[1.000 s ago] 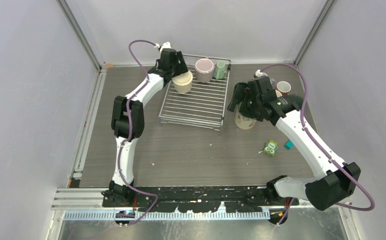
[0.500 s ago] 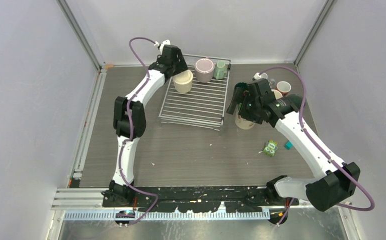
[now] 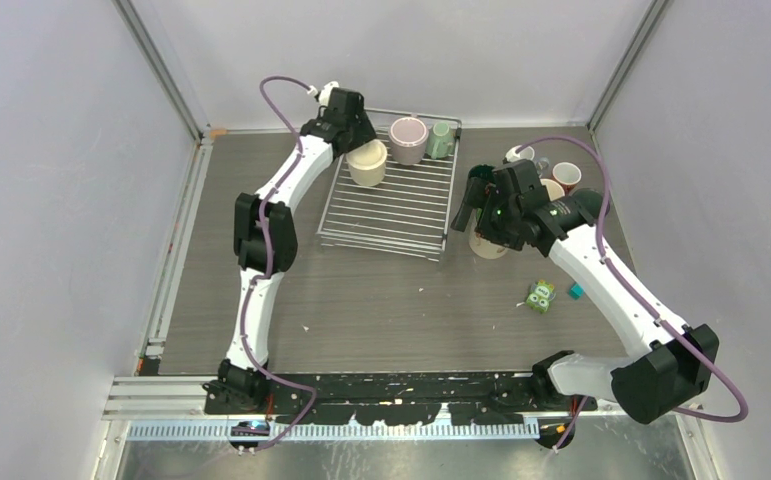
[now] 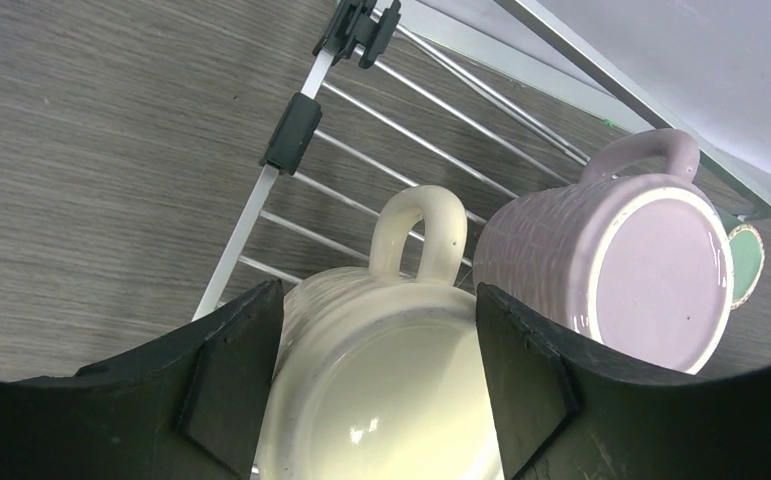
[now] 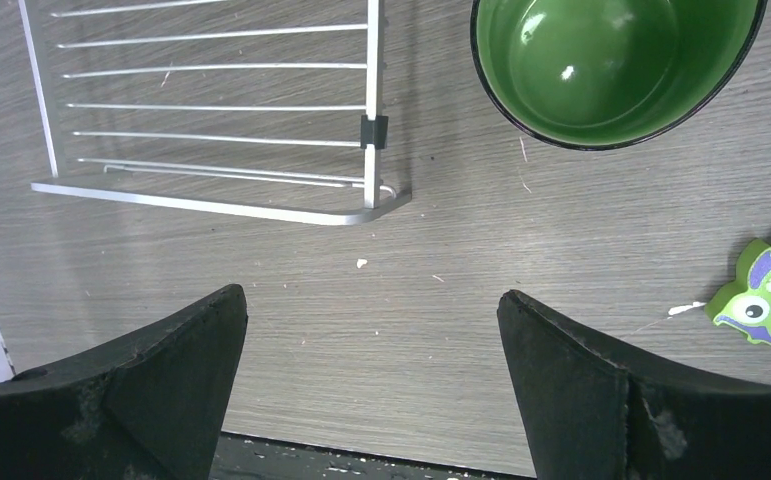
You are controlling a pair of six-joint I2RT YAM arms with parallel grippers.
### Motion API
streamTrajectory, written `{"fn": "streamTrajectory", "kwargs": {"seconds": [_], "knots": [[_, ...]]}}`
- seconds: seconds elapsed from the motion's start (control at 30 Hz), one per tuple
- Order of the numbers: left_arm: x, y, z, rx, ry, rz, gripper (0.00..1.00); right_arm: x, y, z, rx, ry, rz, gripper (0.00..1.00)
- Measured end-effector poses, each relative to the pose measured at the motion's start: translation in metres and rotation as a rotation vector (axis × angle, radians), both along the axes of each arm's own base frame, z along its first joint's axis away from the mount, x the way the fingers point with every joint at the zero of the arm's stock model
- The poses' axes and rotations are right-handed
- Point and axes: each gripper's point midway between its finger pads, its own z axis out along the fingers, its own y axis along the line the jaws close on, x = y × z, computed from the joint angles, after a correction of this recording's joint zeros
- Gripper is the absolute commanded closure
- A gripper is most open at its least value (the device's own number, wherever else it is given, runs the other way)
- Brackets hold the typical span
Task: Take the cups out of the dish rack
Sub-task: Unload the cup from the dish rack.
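Observation:
The dish rack (image 3: 391, 205) lies at the back of the table with three cups upside down along its far edge: a cream mug (image 3: 368, 165), a mauve mug (image 3: 408, 140) and a pale green mug (image 3: 441, 140). My left gripper (image 3: 354, 135) reaches down over the cream mug (image 4: 391, 400), and its fingers (image 4: 231, 380) press against both sides of that mug, handle pointing away. The mauve mug (image 4: 651, 270) stands right beside it. My right gripper (image 5: 369, 295) hangs open over bare table by the rack's near right corner (image 5: 371, 200), holding nothing.
A cup with a green inside (image 5: 611, 60) stands upright on the table right of the rack, under my right arm (image 3: 488, 245). A salmon cup (image 3: 567, 175) stands behind it. A green owl toy (image 3: 540, 296) and a small teal block (image 3: 577, 290) lie further forward.
My left gripper has hardly moved, with the cream mug between its fingers. My right arm has hardly moved either.

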Motion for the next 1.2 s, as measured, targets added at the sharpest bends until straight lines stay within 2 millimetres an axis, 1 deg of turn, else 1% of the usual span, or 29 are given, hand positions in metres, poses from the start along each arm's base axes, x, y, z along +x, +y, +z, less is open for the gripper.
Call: {"fn": "streamTrajectory", "kwargs": {"seconds": [0.2,0.43,0.57,0.73,0.87,0.93,0.97,1.2], "knots": [[-0.003,0.002,-0.003,-0.056,0.025,0.077,0.28,-0.001,0.003,-0.004,0.01,0.004,0.007,0.0],[-0.017,0.006,-0.006,-0.154,0.073,0.187,0.28,-0.001,0.007,-0.005,0.026,0.003,0.016,0.0],[-0.022,0.007,-0.008,-0.186,0.09,0.233,0.28,-0.002,0.007,-0.008,0.028,0.009,0.02,0.0],[-0.026,0.009,-0.008,-0.206,0.098,0.281,0.28,-0.002,0.008,-0.008,0.033,0.009,0.023,0.0],[-0.037,0.013,-0.009,-0.209,0.104,0.324,0.28,-0.003,0.011,-0.008,0.038,0.009,0.028,0.0],[-0.045,0.017,-0.013,-0.205,0.116,0.347,0.27,-0.003,0.012,-0.008,0.041,0.007,0.029,0.0],[-0.046,0.017,-0.01,-0.207,0.113,0.348,0.27,-0.003,0.012,-0.008,0.042,0.007,0.03,0.0],[-0.059,0.021,-0.011,-0.211,0.125,0.371,0.27,-0.006,0.014,-0.013,0.046,0.022,0.029,0.0]]}}
